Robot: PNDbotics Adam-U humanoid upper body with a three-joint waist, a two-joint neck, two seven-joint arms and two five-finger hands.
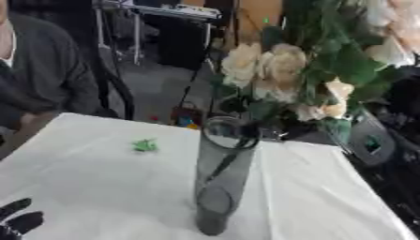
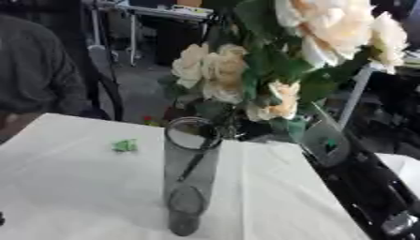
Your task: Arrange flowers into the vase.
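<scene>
A tall smoky-grey glass vase (image 1: 220, 187) stands upright in the middle of the white table (image 1: 98, 187). Above and to the right of its mouth hangs a bunch of cream roses (image 1: 275, 70) with green leaves, tilted to the right. A dark stem (image 1: 223, 168) runs slanting down inside the glass. My right hand (image 1: 369, 143) comes in from the right and is open at the bunch's lower leaves, which hide most of the fingers; it has let go. My left hand (image 1: 16, 218) rests open at the lower left corner, dark fingers up, holding nothing.
A small green scrap (image 1: 145, 145) lies on the cloth left of the vase. A person in a grey top (image 1: 49, 70) sits at the far left edge. The table's right edge (image 1: 369, 187) drops off beside my right arm.
</scene>
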